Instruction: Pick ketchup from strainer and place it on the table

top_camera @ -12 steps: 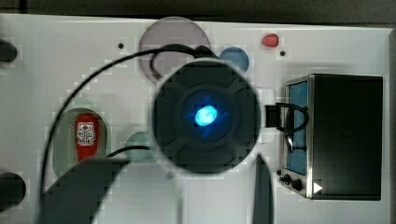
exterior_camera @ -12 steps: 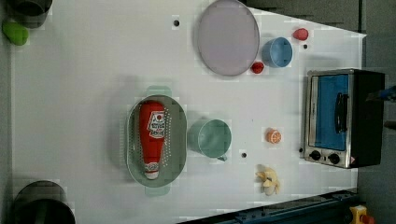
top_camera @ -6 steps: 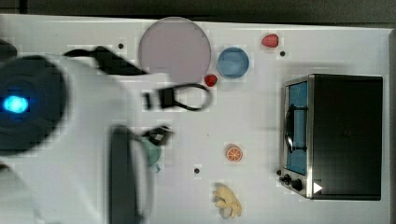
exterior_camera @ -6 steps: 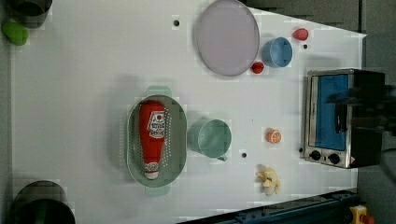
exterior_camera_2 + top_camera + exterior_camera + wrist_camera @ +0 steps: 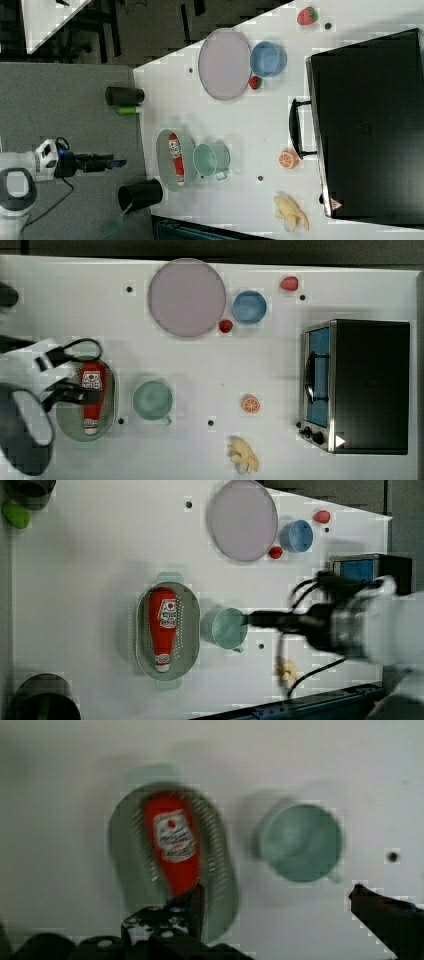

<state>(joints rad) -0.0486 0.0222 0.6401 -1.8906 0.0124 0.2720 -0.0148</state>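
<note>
Between the gripper's (image 5: 280, 905) wide-spread fingers and below them sits the ketchup (image 5: 173, 841), a slim red bottle with a white label, lying flat inside the pale green strainer (image 5: 126, 865) on the white table (image 5: 60, 785), green cup (image 5: 301, 842) alongside.

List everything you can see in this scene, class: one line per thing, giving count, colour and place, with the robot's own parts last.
ketchup: one, red, lying in strainer
strainer: one, pale green, on table
table: one, white
cup: one, green, beside strainer
plate: one, lilac, table edge
bowl: one, blue, beside plate
strawberries: two, red, near bowl
orange slice: one, before oven
oven: one, black
bananas: one bunch, pale yellow
tool: one, black, open, above strainer
</note>
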